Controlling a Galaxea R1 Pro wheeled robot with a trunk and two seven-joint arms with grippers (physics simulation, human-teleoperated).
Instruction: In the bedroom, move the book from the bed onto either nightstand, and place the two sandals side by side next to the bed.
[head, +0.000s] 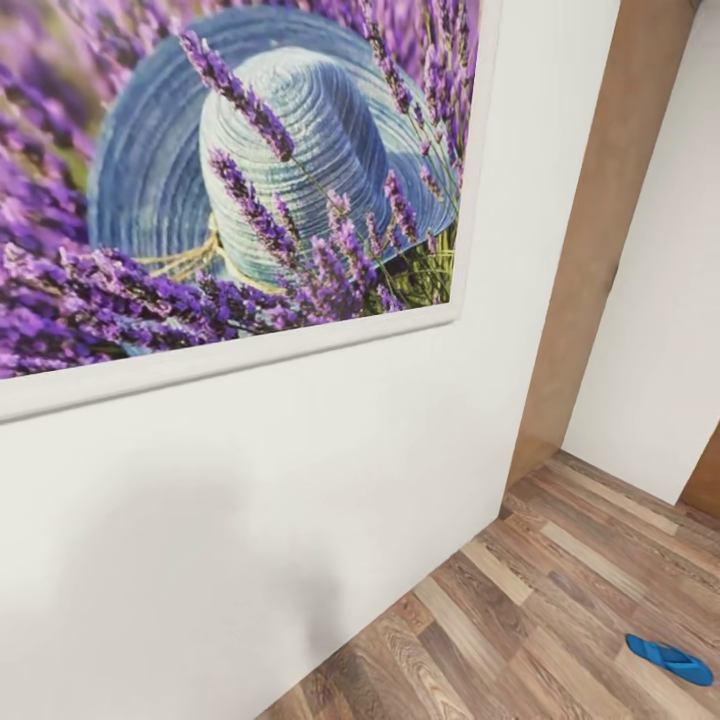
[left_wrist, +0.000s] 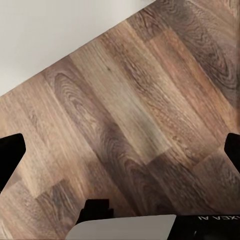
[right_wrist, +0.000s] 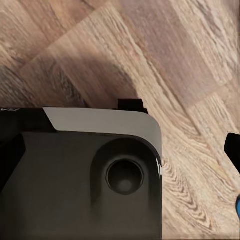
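One framed lavender picture is hanging on the white wall, close before the head camera, likely because the robot is travelling. Right of the picture and lower, a blue sandal is lying flat on the plank floor. Both wrist cameras are facing floor; dark fingertips are showing wide apart at the frame edges, apparently gripping nothing.

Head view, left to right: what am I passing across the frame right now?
Framed lavender picture → white wall → brown door edge → second white wall; low at the right, a blue sandal on the wood floor.
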